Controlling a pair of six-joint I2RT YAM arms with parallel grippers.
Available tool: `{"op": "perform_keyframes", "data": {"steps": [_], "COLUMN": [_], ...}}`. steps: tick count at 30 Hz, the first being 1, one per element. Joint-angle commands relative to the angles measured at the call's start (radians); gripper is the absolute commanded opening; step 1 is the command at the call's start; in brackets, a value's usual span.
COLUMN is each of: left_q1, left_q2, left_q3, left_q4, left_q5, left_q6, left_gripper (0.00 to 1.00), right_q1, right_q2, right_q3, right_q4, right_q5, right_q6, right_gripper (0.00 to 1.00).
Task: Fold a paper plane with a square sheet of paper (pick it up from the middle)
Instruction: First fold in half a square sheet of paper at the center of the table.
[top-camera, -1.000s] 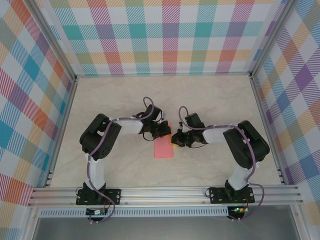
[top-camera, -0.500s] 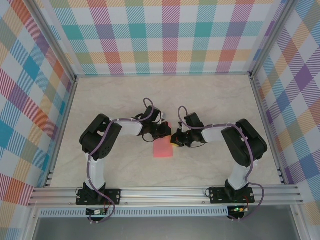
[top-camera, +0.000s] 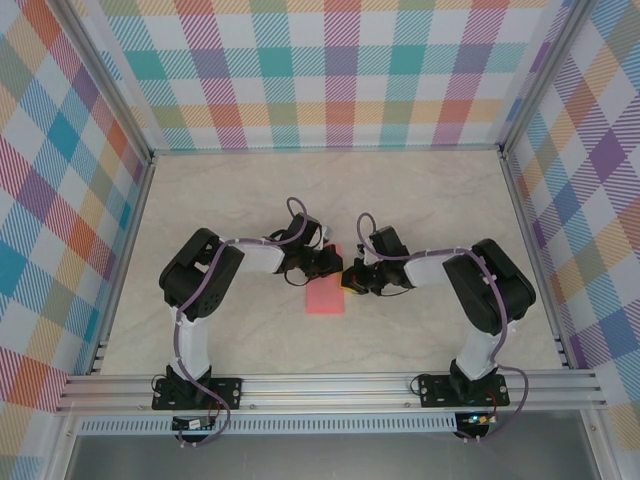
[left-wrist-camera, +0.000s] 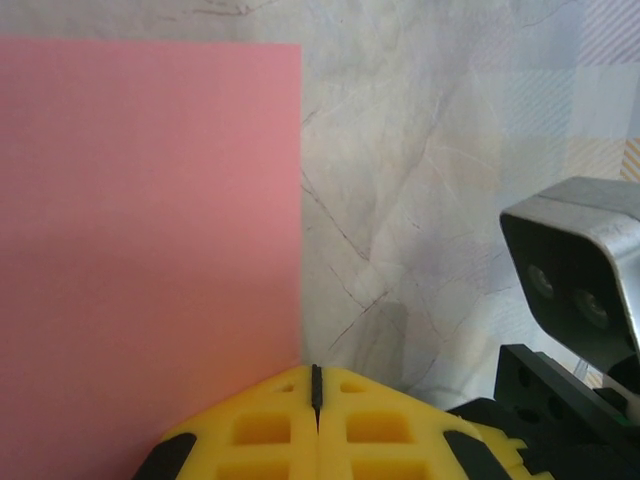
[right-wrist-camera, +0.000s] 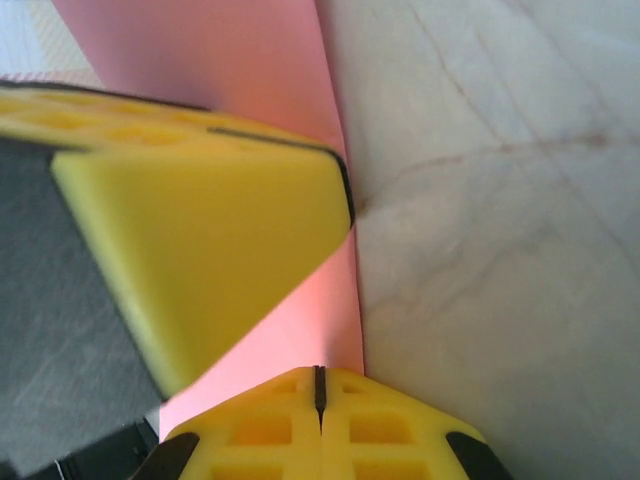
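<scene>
Overhead, pink paper (top-camera: 326, 300) partly beneath left end effector (top-camera: 333, 263) and right end effector (top-camera: 350, 278).

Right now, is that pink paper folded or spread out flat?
Apparently folded in half: from above the pink paper is a narrow rectangle, not a square, lying flat.

No legible writing, brand or number on the thin salmon-pink paper sheet (left-wrist-camera: 150, 250), marbled beige tabletop (top-camera: 420, 200) or pastel checked walls (top-camera: 340, 70); possibly small print on the black arm bases (top-camera: 197, 390), too tiny to read.

seemingly one pink sheet (top-camera: 326, 299), two claws (top-camera: 333, 264) (top-camera: 350, 278)
</scene>
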Motion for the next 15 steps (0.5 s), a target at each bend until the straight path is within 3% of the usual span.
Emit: {"op": "perform_keyframes", "data": {"steps": [1, 15], "left_q1": [-0.006, -0.006], "left_q2": [-0.042, -0.057], "left_q3": [-0.023, -0.043], "left_q4": [0.014, 0.034], "left_q5": [0.008, 0.012], "left_q6": [0.024, 0.026], "left_gripper": [0.00, 0.00], "right_q1": [0.007, 0.065], "right_q2": [-0.056, -0.015], "right_q3": [-0.034, -0.068], "right_q4": [0.014, 0.057], "right_q5": [-0.041, -0.049], "right_q6": [0.014, 0.050], "right_gripper": [0.00, 0.00]}}
